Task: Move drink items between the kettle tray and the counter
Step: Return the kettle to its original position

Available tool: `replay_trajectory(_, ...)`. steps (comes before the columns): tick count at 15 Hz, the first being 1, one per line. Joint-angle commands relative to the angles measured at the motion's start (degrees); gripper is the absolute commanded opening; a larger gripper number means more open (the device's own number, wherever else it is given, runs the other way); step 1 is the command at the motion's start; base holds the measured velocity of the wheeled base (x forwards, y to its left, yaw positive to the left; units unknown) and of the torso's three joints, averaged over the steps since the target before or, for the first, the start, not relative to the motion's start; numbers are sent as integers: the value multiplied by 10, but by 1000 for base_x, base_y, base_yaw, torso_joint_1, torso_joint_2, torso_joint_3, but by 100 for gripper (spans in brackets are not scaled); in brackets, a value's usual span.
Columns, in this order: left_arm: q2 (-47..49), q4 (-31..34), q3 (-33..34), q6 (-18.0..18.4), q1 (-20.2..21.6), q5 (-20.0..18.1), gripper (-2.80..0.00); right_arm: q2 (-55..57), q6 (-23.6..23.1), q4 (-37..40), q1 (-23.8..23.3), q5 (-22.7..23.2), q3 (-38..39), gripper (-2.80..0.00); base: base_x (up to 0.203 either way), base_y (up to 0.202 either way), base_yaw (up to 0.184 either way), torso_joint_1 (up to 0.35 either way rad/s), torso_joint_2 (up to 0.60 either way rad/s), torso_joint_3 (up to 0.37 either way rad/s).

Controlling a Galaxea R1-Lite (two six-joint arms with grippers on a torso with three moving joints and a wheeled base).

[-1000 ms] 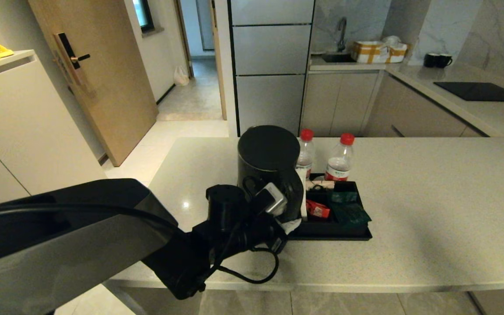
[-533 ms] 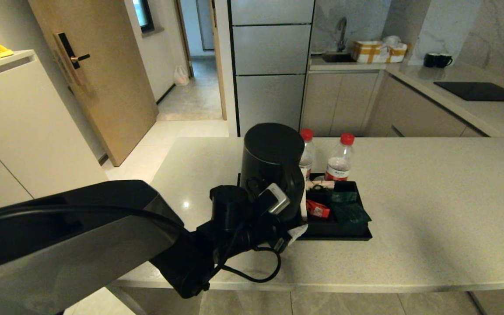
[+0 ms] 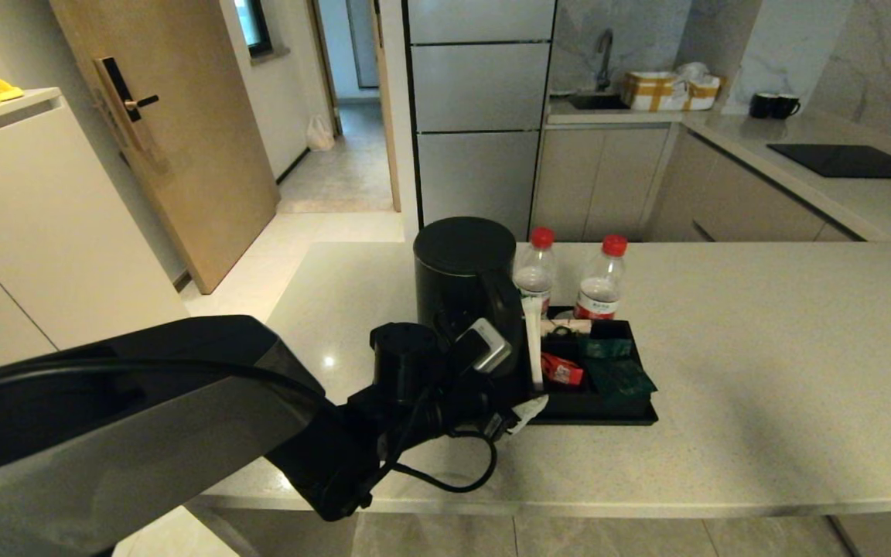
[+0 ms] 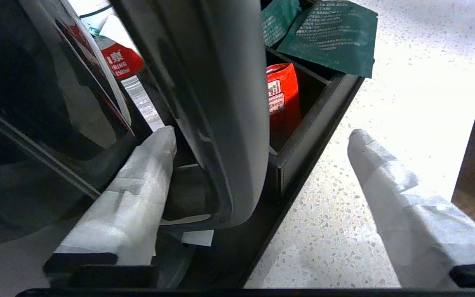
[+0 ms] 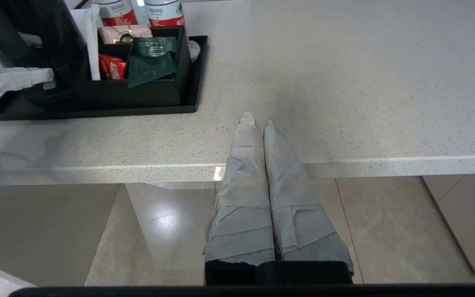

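Observation:
The tall black kettle [image 3: 462,280] stands upright on the left part of the black kettle tray [image 3: 633,418], which lies on the speckled counter [image 3: 762,371]. My left gripper [image 3: 520,396] is open at the kettle's side handle [image 4: 221,103]. One taped finger [image 4: 146,177] sits inside the handle loop, and the other finger [image 4: 390,194] hangs over the counter beside the tray wall [image 4: 316,123]. Two red-capped water bottles [image 3: 534,271] [image 3: 600,285] stand at the tray's far edge. My right gripper [image 5: 258,121] is shut and empty at the counter's front edge [image 5: 344,165].
Green sachets [image 3: 616,375] and a red sachet [image 3: 561,370] fill the tray's boxed section [image 5: 138,88]. My left arm [image 3: 144,433] and its cable [image 3: 445,483] cover the counter's near left. A second counter with a black cooktop [image 3: 848,161] lies at the back right.
The kettle has moved slightly left, and now stands upright on the tray. My left gripper stays at its handle. The bottles have not moved.

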Motion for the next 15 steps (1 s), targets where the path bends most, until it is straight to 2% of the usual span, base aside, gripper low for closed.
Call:
replay_trajectory(1,-5,-6,1,1,1,1,0,-1,0,0,0,0,0,-280,0,0,0,0,0,0)
replay_trajectory(2,-5,-6,1,1,1,1,0,-1,0,0,0,0,0,-280,0,0,0,0,0,0)
replay_trajectory(4,-2,-13,-4,0,5,25,0,-1,0,-1,0,0,0,-280,0,0,0,0,0,0)
replay_trajectory(15,-12,-34,28,2,22,44,0,-1,0,0,0,0,0,-280,0,0,0,0,0,0)
